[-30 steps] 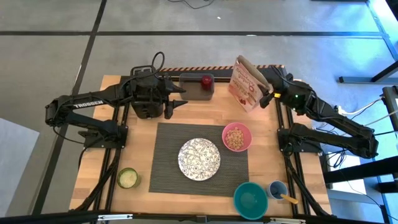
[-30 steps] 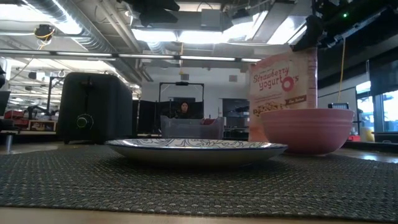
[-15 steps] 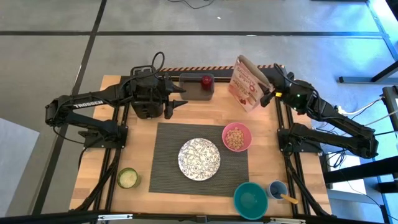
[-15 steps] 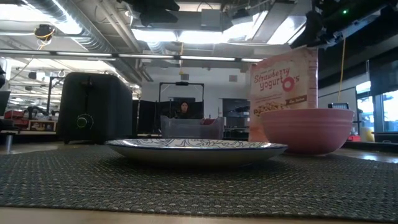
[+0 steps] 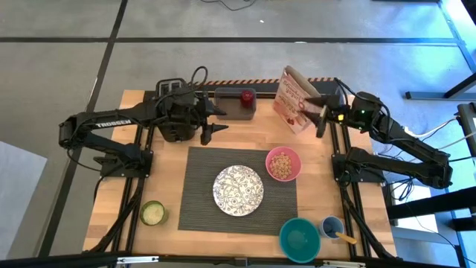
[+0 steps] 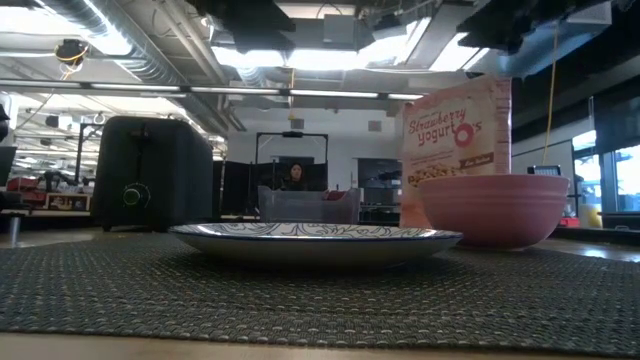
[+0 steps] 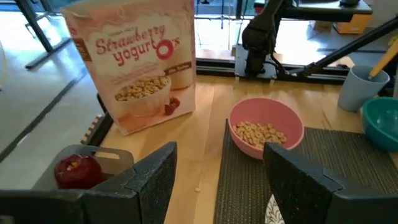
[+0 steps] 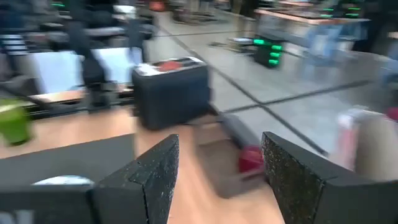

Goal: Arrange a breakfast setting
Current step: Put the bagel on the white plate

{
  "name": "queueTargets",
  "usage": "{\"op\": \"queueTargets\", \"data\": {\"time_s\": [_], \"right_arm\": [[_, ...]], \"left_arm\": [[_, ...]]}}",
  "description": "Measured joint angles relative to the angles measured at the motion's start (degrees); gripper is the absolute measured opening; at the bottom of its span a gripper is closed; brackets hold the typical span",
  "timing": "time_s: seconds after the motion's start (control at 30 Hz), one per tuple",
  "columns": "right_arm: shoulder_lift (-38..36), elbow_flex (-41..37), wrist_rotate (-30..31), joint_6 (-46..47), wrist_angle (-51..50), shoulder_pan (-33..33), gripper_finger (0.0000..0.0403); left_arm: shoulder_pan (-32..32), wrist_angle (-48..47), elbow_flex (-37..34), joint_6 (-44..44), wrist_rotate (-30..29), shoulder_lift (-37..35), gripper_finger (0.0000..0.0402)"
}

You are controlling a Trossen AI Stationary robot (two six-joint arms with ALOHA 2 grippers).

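The dark ribbed mat (image 5: 242,188) lies mid-table with the patterned white plate (image 5: 239,190) on it. The pink bowl (image 5: 283,164), holding cereal, sits on the mat's far right corner. A red apple (image 5: 246,96) rests on a grey tray (image 5: 232,104) at the far edge. A spoon handle (image 5: 346,238) sticks out of a blue cup (image 5: 332,225). My left gripper (image 5: 214,120) hovers open beside the tray, pointing right, nothing between its fingers (image 7: 155,180). My right gripper (image 5: 316,112) hangs open just right of the upright cereal box (image 5: 292,100), clear of it.
A black toaster (image 5: 172,112) stands under my left arm at the far left. A teal bowl (image 5: 300,239) sits at the near edge, and a green-lidded jar (image 5: 152,213) at the near left. Bare wood shows between the tray and the mat.
My right gripper has risen a little and swung round toward the table's left, coming away from the cereal box's top edge; the box stays standing. My left gripper has edged toward the table's right and slightly down. Neither has changed its opening.
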Motion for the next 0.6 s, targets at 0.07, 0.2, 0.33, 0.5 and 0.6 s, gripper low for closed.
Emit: {"op": "queueTargets", "data": {"time_s": [0.07, 0.2, 0.33, 0.5, 0.6], "right_arm": [[-0.04, 0.00, -3.65, 0.14, -0.06, 0.00, 0.0218], [-0.02, 0.00, -7.70, 0.12, -1.10, 2.50, 0.0218], [0.26, 0.00, -7.37, -0.82, -0.89, 8.74, 0.0218], [2.58, 0.00, -1.49, -1.77, -1.19, 17.99, 0.0218], [5.03, 0.00, 1.91, -1.79, -1.09, 22.95, 0.0218]], "left_arm": [[-0.79, 0.48, 0.00, 0.07, 0.31, 1.02, 0.0233], [-2.38, 0.76, 0.00, 0.07, 0.50, 2.95, 0.0233], [-3.86, 0.70, 0.02, 0.07, 0.27, 4.35, 0.0233], [-5.65, 0.69, 0.02, -0.01, -3.10, 4.36, 0.0233], [-6.69, 0.70, 0.02, -1.34, -4.80, 4.36, 0.0233]]}}
